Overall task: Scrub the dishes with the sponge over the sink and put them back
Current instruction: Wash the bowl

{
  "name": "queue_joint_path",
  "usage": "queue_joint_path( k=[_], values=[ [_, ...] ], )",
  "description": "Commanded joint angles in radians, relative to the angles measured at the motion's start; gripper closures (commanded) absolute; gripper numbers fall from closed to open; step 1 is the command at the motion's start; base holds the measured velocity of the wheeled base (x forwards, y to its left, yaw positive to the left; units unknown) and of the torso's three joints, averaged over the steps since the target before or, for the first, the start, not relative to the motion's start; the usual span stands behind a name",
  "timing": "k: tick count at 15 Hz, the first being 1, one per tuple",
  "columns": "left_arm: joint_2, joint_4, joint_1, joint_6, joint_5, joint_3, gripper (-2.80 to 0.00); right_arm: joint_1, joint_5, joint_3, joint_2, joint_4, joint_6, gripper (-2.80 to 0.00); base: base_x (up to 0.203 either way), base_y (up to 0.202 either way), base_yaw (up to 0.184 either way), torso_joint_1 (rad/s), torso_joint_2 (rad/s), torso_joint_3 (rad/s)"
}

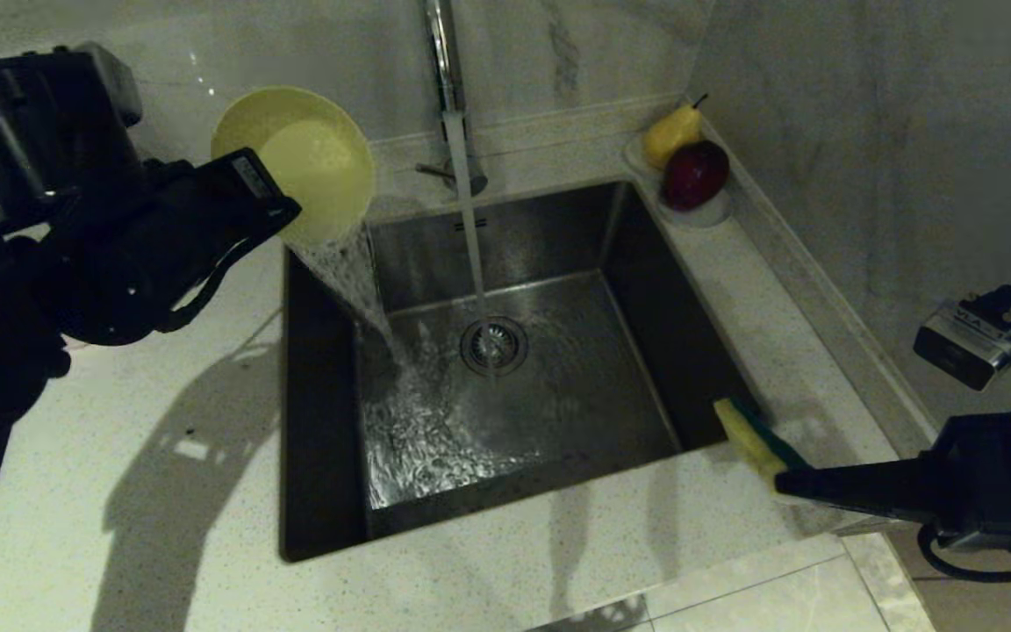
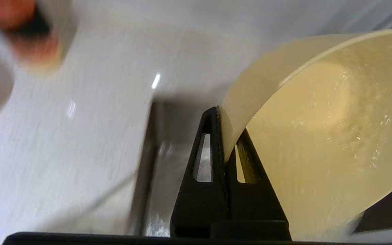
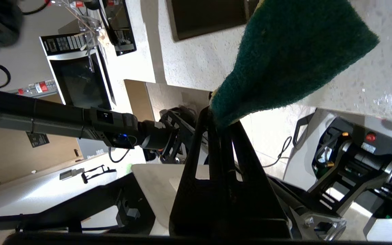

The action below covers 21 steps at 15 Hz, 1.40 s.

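My left gripper [image 1: 282, 206] pinches the rim of the yellow bowl [image 1: 308, 162], smooth plastic, tipped on edge above the sink's far-left corner; water sheets from it into the sink [image 1: 514, 386]. Basin square, brushed steel, round drain strainer [image 1: 494, 344] at centre, chrome tap [image 1: 450, 88] running a thin stream. My right gripper [image 1: 777, 478] pinches the sponge [image 1: 751, 434], coarse green scouring face over yellow foam, above the near-right counter [image 1: 163, 491]. Counter pale, speckled stone; walls grey-veined marble.

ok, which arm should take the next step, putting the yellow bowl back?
Left, probably. Its fingers already pinch the yellow bowl, tipped and draining into the sink. The right gripper holds the sponge.
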Motion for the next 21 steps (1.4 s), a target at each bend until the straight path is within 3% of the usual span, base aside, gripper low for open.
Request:
queue_joint_path(
  k=[1, 3, 7, 11, 15, 17, 18, 21],
  values=[
    [-0.011, -0.274, 0.015, 0.043, -0.077, 0.124, 0.0, 0.001, 0.008, -0.013, 0.011, 0.006, 0.006, 0.0, 0.0, 0.0, 0.0, 0.0, 0.0, 0.0],
    [-0.015, -0.396, 0.047, 0.054, -0.155, 0.156, 0.0, 0.005, 0.008, -0.016, 0.008, 0.01, 0.005, 0.0, 0.0, 0.0, 0.0, 0.0, 0.0, 0.0],
    [-0.024, -0.499, 0.058, 0.111, -0.208, 0.151, 0.0, 0.01, 0.011, -0.014, 0.043, -0.003, 0.0, 0.0, 0.0, 0.0, 0.0, 0.0, 0.0, 0.0],
    [-0.068, -0.508, 0.058, 0.144, -0.258, 0.155, 0.0, 0.013, 0.022, -0.008, 0.04, -0.004, -0.001, 0.0, 0.0, 0.0, 0.0, 0.0, 0.0, 0.0],
    [-0.098, -0.5, 0.058, 0.156, -0.26, 0.171, 0.0, 0.013, 0.027, 0.006, 0.025, -0.004, -0.003, 0.0, 0.0, 0.0, 0.0, 0.0, 0.0, 0.0],
    [-0.099, -0.392, 0.056, 0.151, -0.237, 0.177, 0.0, 0.014, 0.052, 0.027, 0.004, -0.006, -0.008, 0.0, 0.0, 0.0, 0.0, 0.0, 0.0, 0.0],
    [-0.107, -0.282, 0.055, 0.132, -0.219, 0.185, 0.0, 0.014, 0.07, 0.048, -0.003, -0.014, -0.035, 0.0, 0.0, 0.0, 0.0, 0.0, 0.0, 0.0],
    [-0.132, 0.059, 0.053, 0.009, -0.224, 0.185, 0.0, 0.016, 0.079, 0.036, -0.023, -0.023, -0.069, 0.0, 0.0, 0.0, 0.0, 0.0, 0.0, 0.0]
  ],
)
